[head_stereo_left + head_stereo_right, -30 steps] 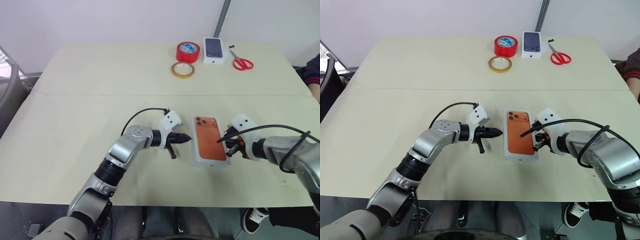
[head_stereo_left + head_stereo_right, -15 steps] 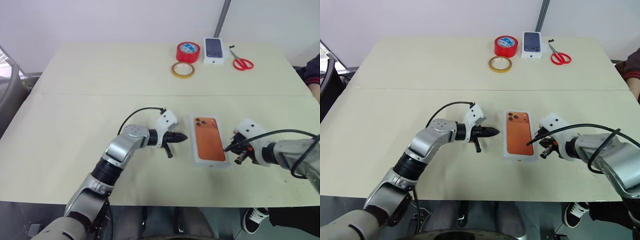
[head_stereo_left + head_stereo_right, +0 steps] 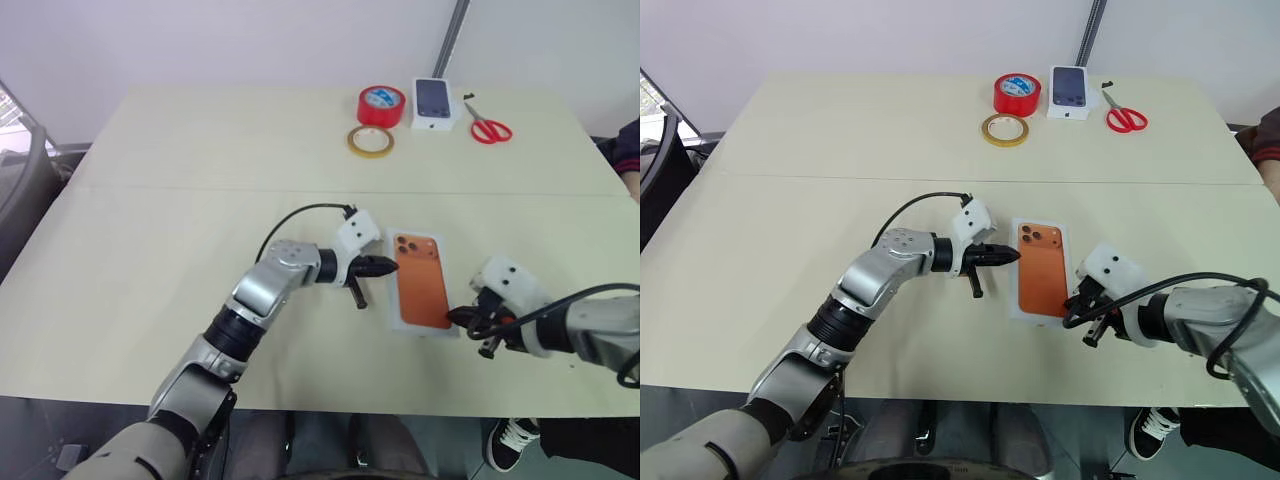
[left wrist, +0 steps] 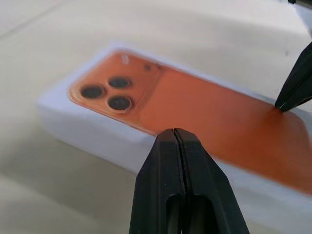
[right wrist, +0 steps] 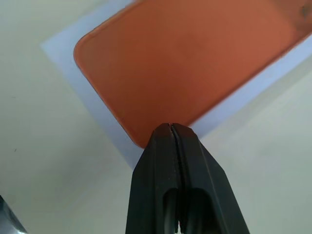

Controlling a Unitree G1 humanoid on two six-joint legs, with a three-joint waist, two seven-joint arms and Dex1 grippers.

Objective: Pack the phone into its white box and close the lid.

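While lying in the white box (image 3: 398, 312), phone (image 3: 420, 282) between both closed claws

Near counter (image 3: 150, 260): we saw open room all round.
Far edge: red tape roll (image 3: 381, 104), tan roll crowded it.

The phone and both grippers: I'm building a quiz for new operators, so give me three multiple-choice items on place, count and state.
1. Where does the phone lie?
A. in the white box
B. beside the red tape roll
C. under the scissors
2. How many tape rolls are on the table?
A. one
B. two
C. three
3. How are the left gripper and right gripper?
A. both open
B. one open
C. both shut

A: a white rim surrounds it. B: red roll and tan roll. C: each wrist view shows fingers pressed together.
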